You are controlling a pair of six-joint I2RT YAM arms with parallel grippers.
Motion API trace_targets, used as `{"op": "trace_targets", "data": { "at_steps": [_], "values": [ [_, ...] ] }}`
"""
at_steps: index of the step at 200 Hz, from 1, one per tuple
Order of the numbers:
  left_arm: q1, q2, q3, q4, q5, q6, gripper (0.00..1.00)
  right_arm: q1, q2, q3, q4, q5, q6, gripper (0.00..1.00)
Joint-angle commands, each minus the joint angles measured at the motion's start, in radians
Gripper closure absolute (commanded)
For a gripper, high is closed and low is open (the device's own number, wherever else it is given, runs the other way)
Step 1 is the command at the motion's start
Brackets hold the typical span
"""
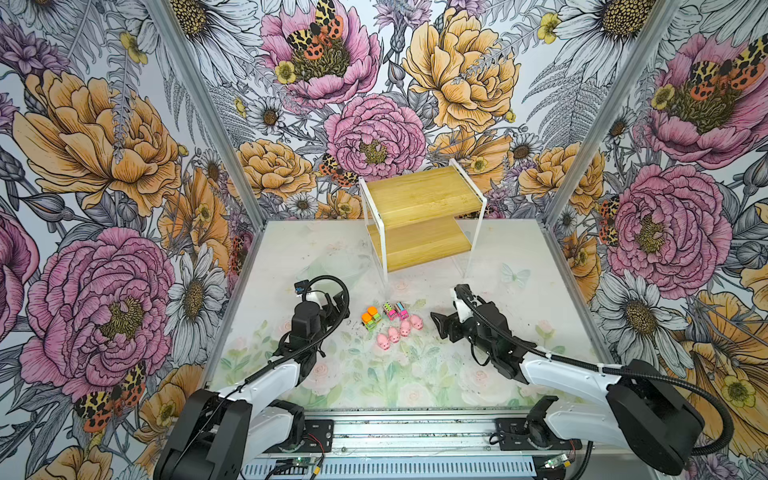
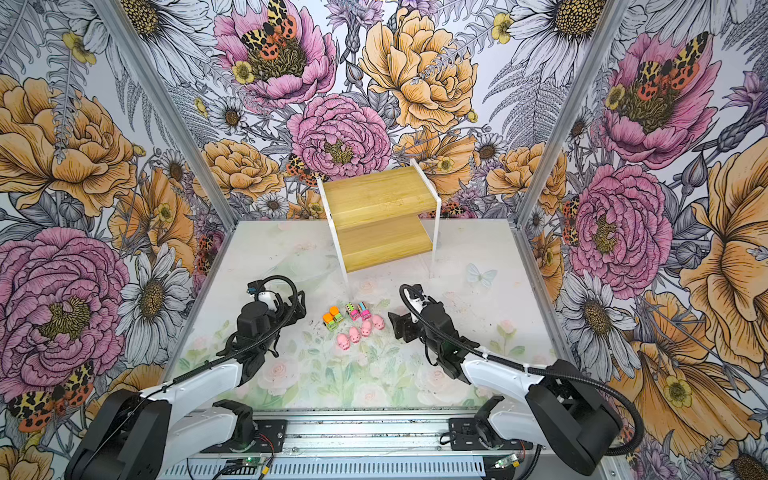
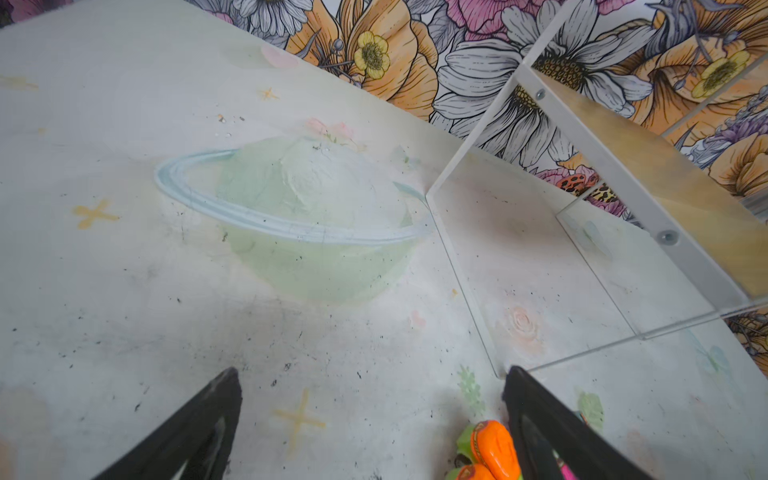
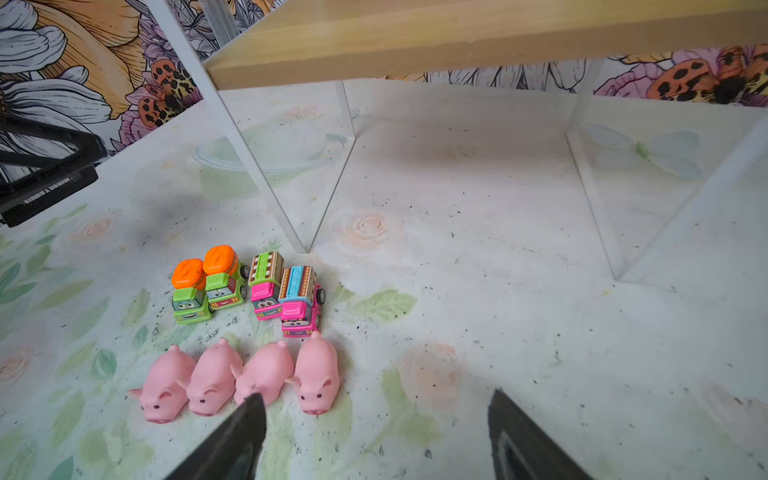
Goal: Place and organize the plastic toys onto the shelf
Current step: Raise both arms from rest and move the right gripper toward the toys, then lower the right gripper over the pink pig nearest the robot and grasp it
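Note:
In both top views the plastic toys stand in a cluster on the mat between my two grippers. Several pink pigs (image 1: 399, 330) line up in a row, with two orange-and-green trucks (image 1: 371, 318) and two pink trucks (image 1: 395, 309) behind them. The shelf (image 1: 419, 216) stands at the back, both boards bare. My left gripper (image 3: 372, 374) is open just left of the trucks, an orange truck top (image 3: 492, 453) beside one finger. My right gripper (image 4: 376, 397) is open and holds nothing, to the right of the pigs (image 4: 316, 374); one fingertip (image 4: 253, 409) overlaps a pig's snout in this view.
The shelf's thin white frame legs (image 4: 266, 178) reach down to the mat just behind the trucks. Flowered walls close in the mat (image 1: 519, 291) on three sides. A metal rail (image 1: 415, 432) with both arm bases runs along the front.

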State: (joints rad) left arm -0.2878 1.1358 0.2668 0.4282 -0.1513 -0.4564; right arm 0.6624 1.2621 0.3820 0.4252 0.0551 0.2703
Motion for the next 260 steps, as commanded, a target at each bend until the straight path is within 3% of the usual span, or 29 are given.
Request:
{"op": "trace_targets", "data": {
  "at_steps": [1, 74, 110, 214, 260],
  "values": [
    [-0.018, 0.033, -0.011, 0.090, -0.017, -0.021, 0.01, 0.023, 0.067, -0.002, 0.154, 0.027, -0.018, 0.19],
    [-0.056, 0.098, -0.018, 0.142, -0.017, -0.007, 0.01, 0.101, 0.312, -0.066, 0.456, 0.005, -0.141, 0.26],
    [-0.057, 0.113, -0.018, 0.142, -0.021, -0.011, 0.01, 0.115, 0.434, -0.075, 0.602, -0.012, -0.138, 0.27],
    [-0.057, 0.113, 0.002, 0.105, -0.028, 0.015, 0.01, 0.112, 0.628, 0.013, 0.676, 0.032, -0.173, 0.28],
    [-0.057, 0.122, 0.006, 0.109, -0.029, 0.017, 0.01, 0.076, 0.675, 0.043, 0.694, 0.000, -0.168, 0.29]
  ]
}}
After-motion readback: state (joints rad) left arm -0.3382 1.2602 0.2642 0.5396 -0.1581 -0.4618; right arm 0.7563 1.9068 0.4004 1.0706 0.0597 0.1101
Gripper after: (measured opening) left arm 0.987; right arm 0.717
